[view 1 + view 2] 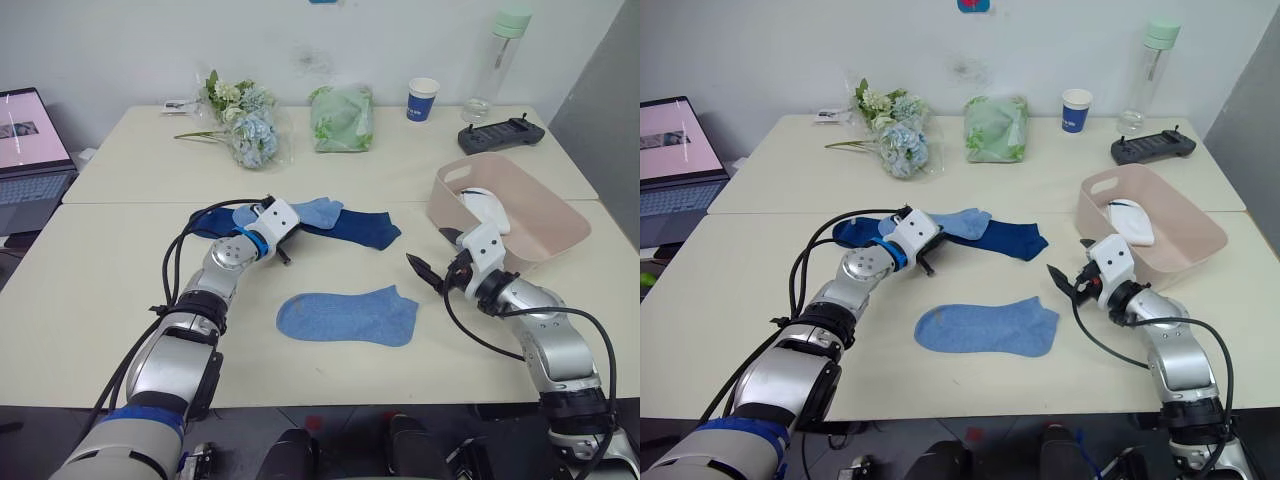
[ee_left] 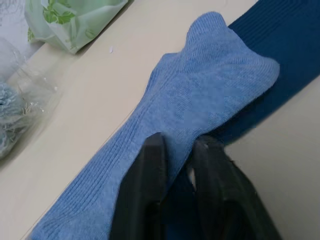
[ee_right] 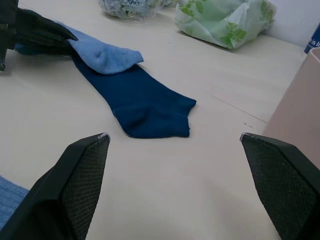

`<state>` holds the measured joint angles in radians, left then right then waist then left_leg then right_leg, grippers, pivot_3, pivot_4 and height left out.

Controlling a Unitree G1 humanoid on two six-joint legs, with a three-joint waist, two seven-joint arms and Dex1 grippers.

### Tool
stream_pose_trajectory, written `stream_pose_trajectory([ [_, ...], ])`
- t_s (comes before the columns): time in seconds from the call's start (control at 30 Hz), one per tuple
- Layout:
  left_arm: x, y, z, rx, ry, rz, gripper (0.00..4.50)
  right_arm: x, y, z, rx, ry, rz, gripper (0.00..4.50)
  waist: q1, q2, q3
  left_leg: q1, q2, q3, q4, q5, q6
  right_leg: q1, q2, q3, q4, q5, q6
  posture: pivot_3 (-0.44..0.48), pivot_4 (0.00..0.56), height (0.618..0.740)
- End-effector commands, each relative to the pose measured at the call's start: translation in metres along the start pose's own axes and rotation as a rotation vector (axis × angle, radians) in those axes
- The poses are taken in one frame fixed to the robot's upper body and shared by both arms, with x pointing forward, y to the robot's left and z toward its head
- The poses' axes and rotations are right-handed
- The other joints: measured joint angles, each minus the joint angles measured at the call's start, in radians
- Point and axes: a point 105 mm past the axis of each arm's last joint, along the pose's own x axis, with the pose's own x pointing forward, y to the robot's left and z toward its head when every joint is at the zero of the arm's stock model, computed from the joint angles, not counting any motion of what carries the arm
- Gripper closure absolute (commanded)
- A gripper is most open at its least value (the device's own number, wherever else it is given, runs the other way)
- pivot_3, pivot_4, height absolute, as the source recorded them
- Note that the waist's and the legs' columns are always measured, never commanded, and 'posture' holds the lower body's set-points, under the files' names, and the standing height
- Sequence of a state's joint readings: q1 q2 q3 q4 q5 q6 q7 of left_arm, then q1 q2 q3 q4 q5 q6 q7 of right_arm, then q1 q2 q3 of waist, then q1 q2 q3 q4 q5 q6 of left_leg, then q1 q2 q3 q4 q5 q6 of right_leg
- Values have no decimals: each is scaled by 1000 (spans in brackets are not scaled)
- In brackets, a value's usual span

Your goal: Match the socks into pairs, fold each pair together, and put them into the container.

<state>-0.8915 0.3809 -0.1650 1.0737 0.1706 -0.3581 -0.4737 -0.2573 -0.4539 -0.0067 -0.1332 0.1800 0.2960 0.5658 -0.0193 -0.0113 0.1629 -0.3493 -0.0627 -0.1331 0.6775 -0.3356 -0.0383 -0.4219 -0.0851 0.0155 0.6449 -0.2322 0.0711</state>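
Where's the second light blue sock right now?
Pinched in the left gripper, the light blue sock lies across the navy sock, beyond the flat blue sock.

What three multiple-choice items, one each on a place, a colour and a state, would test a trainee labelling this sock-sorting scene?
1. Where are the white socks?
A. In the pink tub
B. Beside the laptop
C. Under the flowers

2. What colour is the sock lying alone at the table's front?
A. White
B. Light blue
C. Dark navy

3. How is the right gripper?
A. Shut on a sock
B. Open, holding nothing
C. Inside the tub

Answers:
1 A, white fabric lies inside the tub.
2 B, it is pale blue.
3 B, its fingers stand wide apart over bare table.
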Motion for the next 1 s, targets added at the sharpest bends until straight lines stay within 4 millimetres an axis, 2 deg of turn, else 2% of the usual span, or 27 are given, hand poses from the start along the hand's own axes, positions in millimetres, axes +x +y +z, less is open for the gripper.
stream_pose_trajectory([
  [0.03, 2, 10, 16, 5, -60, 27, 4466, 0, 2, 17, -27, -58, 7, 0, -2, 0, 0, 0, 0, 0, 0, 0, 0, 0, 0, 0, 0, 0, 0, 0, 150, 740],
  [0.27, -3, 20, 19, -29, -84, 57, 4466, 2, 4, 16, -10, -61, 18, 0, -7, 0, 0, 0, 0, -1, 0, 0, 0, 0, 0, 0, 0, 0, 0, 0, 150, 740],
  [0.67, -11, 11, 11, -58, -84, -34, 4466, 5, 8, 17, -11, -59, 49, 0, -9, 0, 0, 0, 0, -1, 0, 0, 0, 0, 0, 0, 0, 0, 0, 0, 150, 740],
  [0.87, -16, -10, 25, -108, -159, -184, 4466, 6, 10, 18, -14, -61, 63, 0, -10, 0, 0, 0, 0, -1, 0, 0, 0, 0, 0, 0, 0, 0, 0, 0, 150, 740],
  [1.0, -28, -19, 17, -56, -117, -246, 4466, 5, 10, 17, -15, -59, 64, 0, -11, 0, 0, 0, 1, -2, 0, 0, 0, 0, 0, 1, 1, 0, 0, 0, 150, 740],
])
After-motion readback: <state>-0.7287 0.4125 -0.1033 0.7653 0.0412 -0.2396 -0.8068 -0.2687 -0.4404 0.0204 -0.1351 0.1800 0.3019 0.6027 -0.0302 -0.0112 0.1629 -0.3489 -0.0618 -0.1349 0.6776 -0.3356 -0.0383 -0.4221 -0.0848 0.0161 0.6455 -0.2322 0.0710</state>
